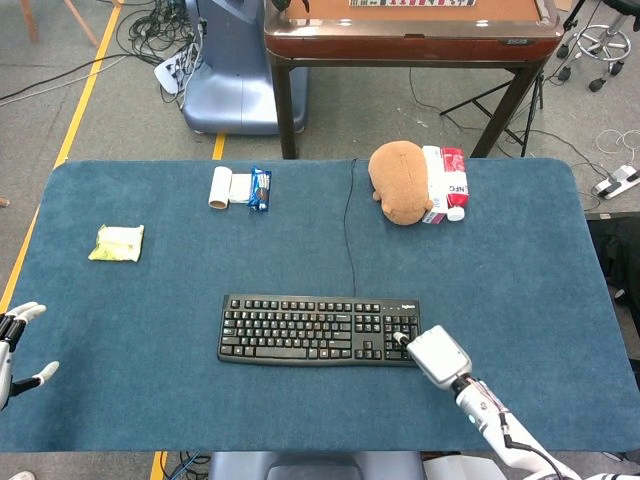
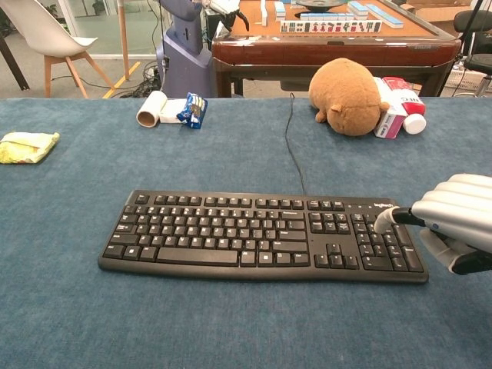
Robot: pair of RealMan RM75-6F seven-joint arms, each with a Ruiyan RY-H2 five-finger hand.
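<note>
Currently our right hand (image 2: 453,223), fingers curled with one poking out, hovers at the numpad end of the keyboard (image 2: 261,234) at frame centre, left hand (image 1: 15,350) spread idle lower left; risk: curled knuckles mashing neighbouring keys if we press low.

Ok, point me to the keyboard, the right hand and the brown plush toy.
keyboard (image 2: 231,234), chest view, middle of the main key block.
right hand (image 2: 457,221), chest view, back of its curled fingers, over the number pad end.
brown plush toy (image 1: 398,181), head view, centre of its back.
</note>
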